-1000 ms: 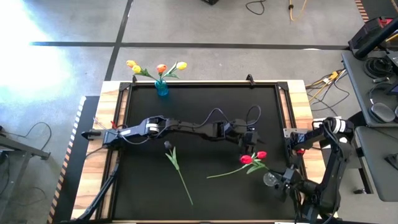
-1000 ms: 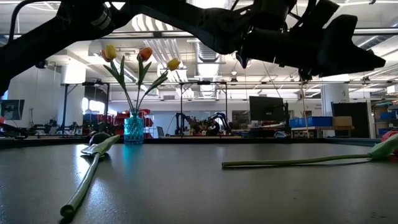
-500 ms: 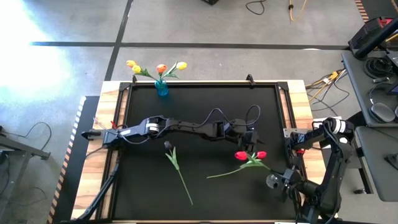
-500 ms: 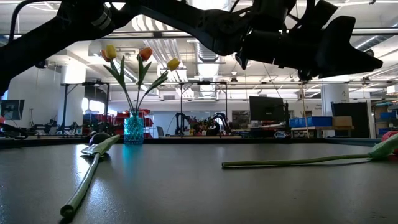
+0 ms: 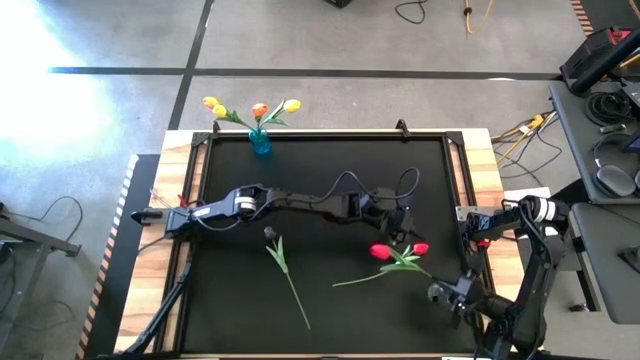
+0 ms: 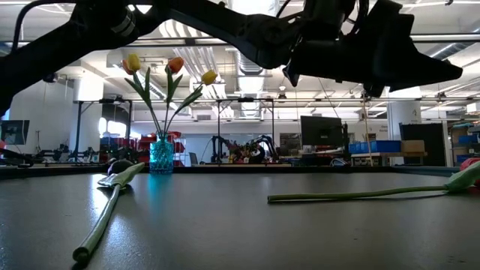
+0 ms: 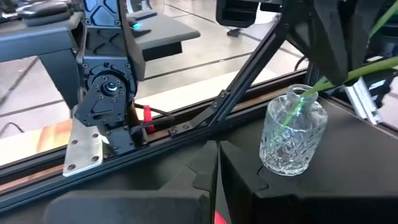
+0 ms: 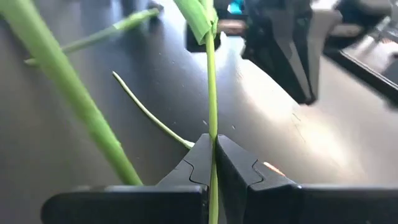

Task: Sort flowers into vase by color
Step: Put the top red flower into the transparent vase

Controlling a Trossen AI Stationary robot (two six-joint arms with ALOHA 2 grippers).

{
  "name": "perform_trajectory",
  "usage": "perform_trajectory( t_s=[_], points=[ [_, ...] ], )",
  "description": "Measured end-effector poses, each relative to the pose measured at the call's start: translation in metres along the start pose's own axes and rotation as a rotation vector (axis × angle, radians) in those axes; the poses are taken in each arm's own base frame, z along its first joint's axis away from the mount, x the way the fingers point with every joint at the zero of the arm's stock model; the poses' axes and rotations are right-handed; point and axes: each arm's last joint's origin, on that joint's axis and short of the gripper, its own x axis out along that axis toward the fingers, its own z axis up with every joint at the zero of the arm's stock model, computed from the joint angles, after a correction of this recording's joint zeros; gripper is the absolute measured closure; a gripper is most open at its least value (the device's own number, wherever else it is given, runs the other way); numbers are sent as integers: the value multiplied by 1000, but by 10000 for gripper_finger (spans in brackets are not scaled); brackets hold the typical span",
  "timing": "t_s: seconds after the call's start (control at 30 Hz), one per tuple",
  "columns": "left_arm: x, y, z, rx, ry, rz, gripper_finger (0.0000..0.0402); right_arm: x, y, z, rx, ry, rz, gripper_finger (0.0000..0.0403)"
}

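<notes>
Green stem [image 8: 212, 93] pinched in right claw [image 8: 214, 163]; hidden overhead.

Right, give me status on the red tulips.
Left gripper shut by red tulip, hold unclear. Right gripper shut on tulip stem, end in glass vase. Dark tulip lies apart, leftward.

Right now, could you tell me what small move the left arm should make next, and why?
Probably raise the left end effector slightly: it is shut by a red tulip lying on the table, and the clear vase, where the right end effector grips a stem, stands nearby.
</notes>
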Motion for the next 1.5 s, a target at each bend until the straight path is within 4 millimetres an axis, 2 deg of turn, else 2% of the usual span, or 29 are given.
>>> perform_trajectory(
  t_s=[0.17, 0.5, 0.8, 1.13, 1.33, 1.5],
  points=[
    [-1, 3, -1, -13, -4, -16, 400, 0, 1, 2, -14, -73, 42, 392],
    [-3, 7, -2, -22, 0, -17, 401, -2, 0, 0, -38, -41, 30, 392],
    [-12, 16, 4, -15, 20, -14, 402, 0, 0, 0, -56, -200, 110, 394],
    [-24, 40, -4, -25, 27, 0, 402, 13, -3, 8, -79, -291, 102, 394],
    [-31, 47, -16, -31, 39, 15, 402, 25, -5, 9, -87, -338, 85, 394],
    [-55, 46, -25, -19, -7, 50, 401, 36, -7, 11, -92, -371, 59, 394]
  ],
)
